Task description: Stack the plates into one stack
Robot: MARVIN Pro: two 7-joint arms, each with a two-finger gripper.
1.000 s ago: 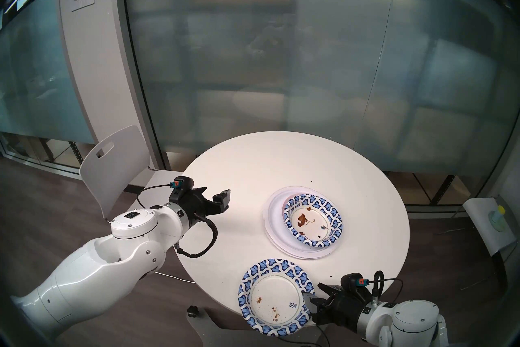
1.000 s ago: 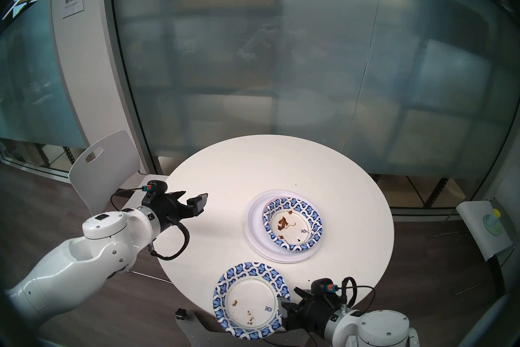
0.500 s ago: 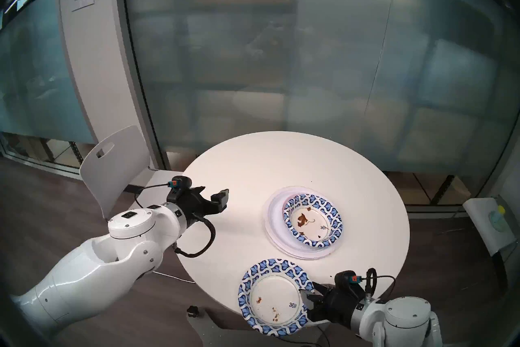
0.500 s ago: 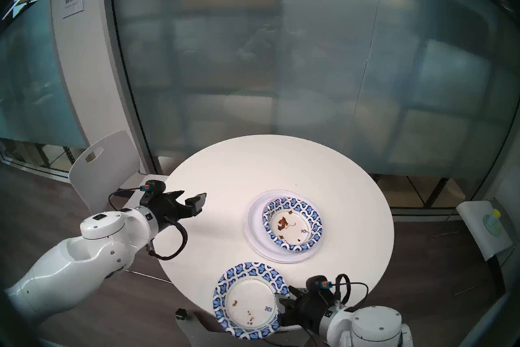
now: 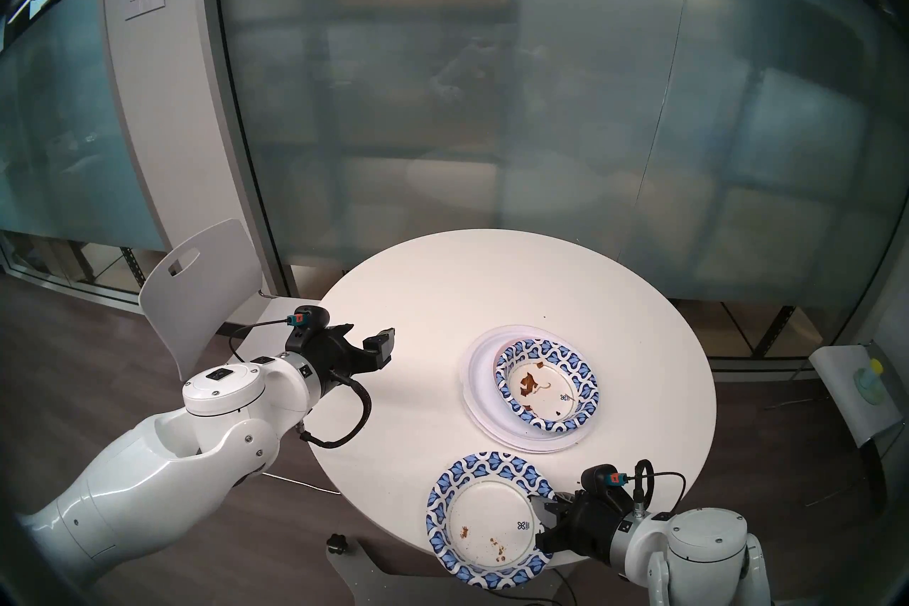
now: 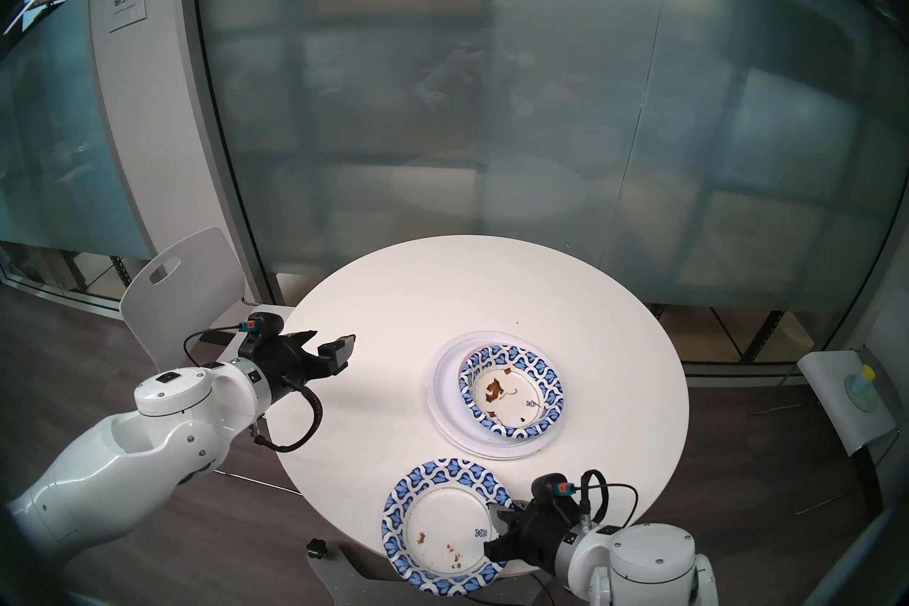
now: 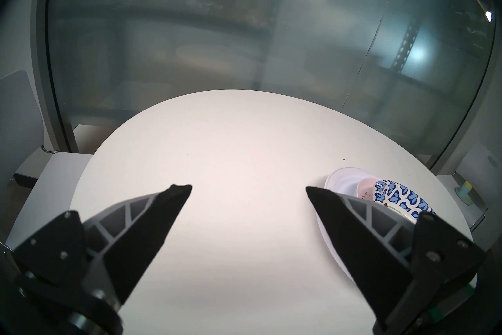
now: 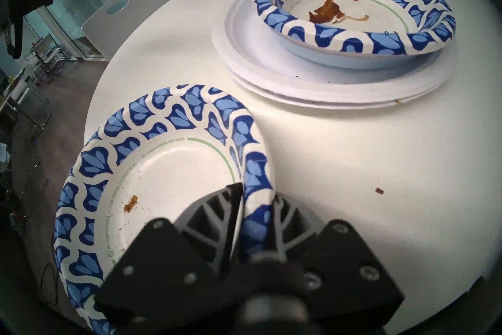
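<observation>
A blue-and-white patterned plate (image 5: pixel 492 521) (image 6: pixel 442 524) (image 8: pixel 163 176) with crumbs overhangs the round white table's near edge. My right gripper (image 5: pixel 538 516) (image 6: pixel 494 526) (image 8: pixel 258 195) is shut on its right rim, one finger inside the plate and one outside. The stack (image 5: pixel 474 398) (image 8: pixel 271 73) sits farther back on the right: wide white plates below, a pink edge (image 7: pixel 364 185) showing, and a patterned bowl-like plate (image 5: pixel 546 386) (image 6: pixel 511 391) (image 8: pixel 353 8) with brown scraps on top. My left gripper (image 5: pixel 369 334) (image 6: pixel 332 339) (image 7: pixel 248 187) hovers open and empty over the table's left side.
The round white table (image 5: pixel 442 295) stands before a frosted glass wall. A white chair (image 5: pixel 196 285) stands beyond its left edge. A small stand (image 5: pixel 870 379) with a yellow-capped item is off to the far right. A few crumbs (image 8: pixel 379 191) lie near my right gripper.
My right gripper has moved in from the right and closed on the patterned plate's rim. The plate has shifted slightly to the right. My left arm has drifted a little back to the left.
</observation>
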